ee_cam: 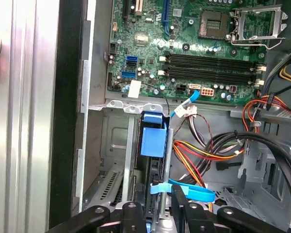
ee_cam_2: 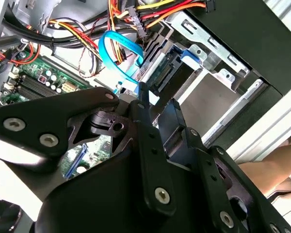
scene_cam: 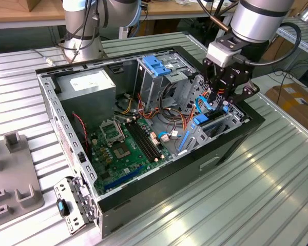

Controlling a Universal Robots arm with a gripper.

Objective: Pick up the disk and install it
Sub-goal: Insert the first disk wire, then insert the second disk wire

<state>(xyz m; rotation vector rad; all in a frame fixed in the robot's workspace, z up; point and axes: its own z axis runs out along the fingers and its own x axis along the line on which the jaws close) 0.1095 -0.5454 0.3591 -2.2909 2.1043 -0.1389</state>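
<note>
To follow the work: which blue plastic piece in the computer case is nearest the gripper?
The blue piece in the drive bay, right by the gripper; the blue latch atop the tall cage stands farther off.

Robotics lab: open computer case on slatted metal bench.

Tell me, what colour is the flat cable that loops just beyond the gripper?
Light blue. The flat cable shows best in the second wrist view, just beyond the gripper.
</note>
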